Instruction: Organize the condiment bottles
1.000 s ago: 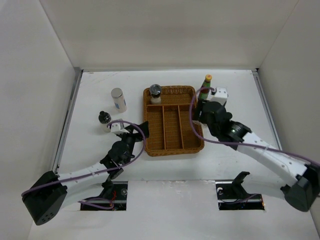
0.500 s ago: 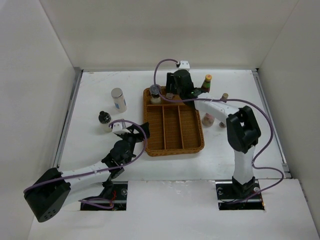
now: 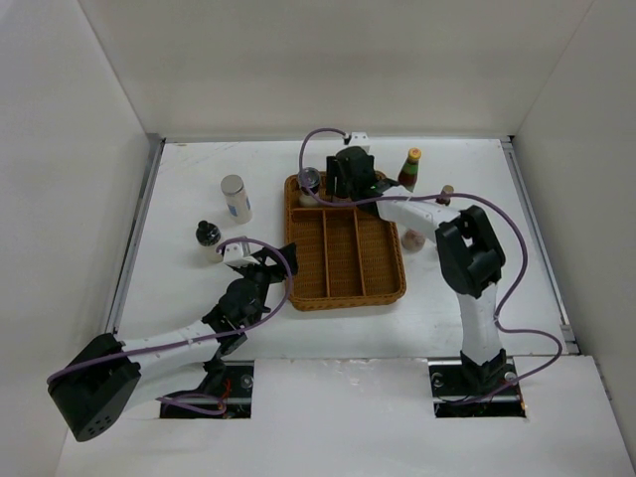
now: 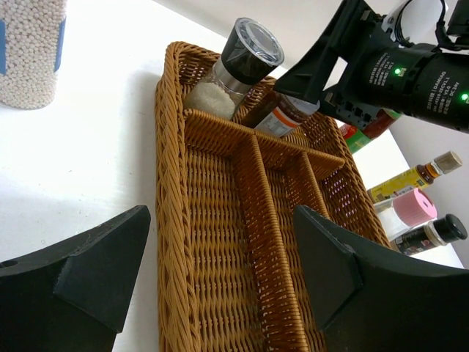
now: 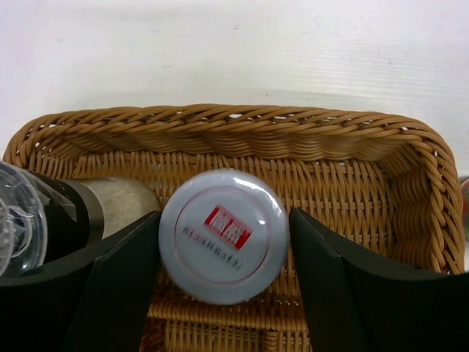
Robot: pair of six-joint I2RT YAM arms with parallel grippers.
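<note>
A grey-lidded jar [image 5: 223, 235] stands in the back compartment of the wicker tray [image 5: 410, 176]. My right gripper [image 5: 223, 253] is open around it: the left finger touches the lid and a thin gap shows at the right finger. A black-capped grinder [image 4: 242, 62] leans beside the jar [image 4: 282, 117]. My left gripper [image 4: 220, 271] hangs open and empty over the tray's left rim [image 3: 291, 260]. A white cylinder with a grey cap [image 3: 236, 199] and a black-lidded jar [image 3: 208, 235] stand left of the tray. A green-labelled bottle [image 3: 409, 169] stands to its right.
Right of the tray stand a yellow-labelled bottle [image 4: 414, 176], a pink-lidded jar [image 4: 407, 213] and a dark bottle [image 4: 432, 235]. The tray's three long front compartments [image 3: 343, 253] hold nothing. White walls close the table on three sides.
My right arm swung from the tray's right side to its back compartment with the grey-lidded jar, and its jaws have just widened slightly. My left arm has stayed put.
</note>
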